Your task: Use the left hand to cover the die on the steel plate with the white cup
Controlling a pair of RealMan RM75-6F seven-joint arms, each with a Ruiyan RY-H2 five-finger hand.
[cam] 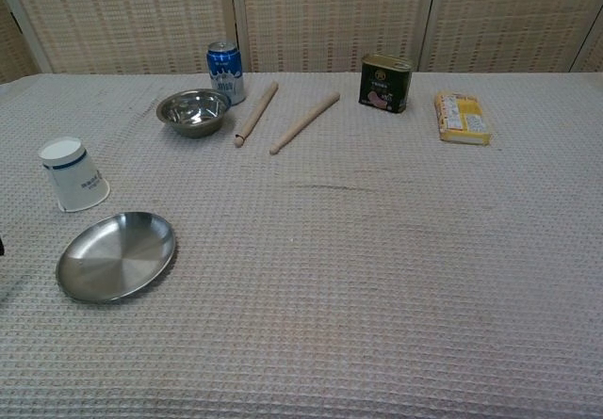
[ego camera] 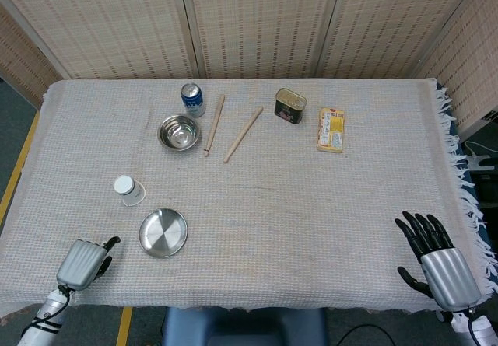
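Head view: left hand (ego camera: 84, 262) at the table's 7 o'clock corner, fingers curled under, whether pinching the die cannot be told; die itself unseen. Right hand (ego camera: 436, 259) at 5 o'clock, fingers spread, empty. One round steel plate (ego camera: 163, 232), bare, one upturned white paper cup (ego camera: 128, 189) at its 11 o'clock.

Chest view: hands out of sight. One steel bowl (cam: 193, 111), one blue drink can (cam: 226, 71), two wooden sticks (cam: 256, 113), one dark tin (cam: 385, 83), one yellow packet (cam: 462, 118).
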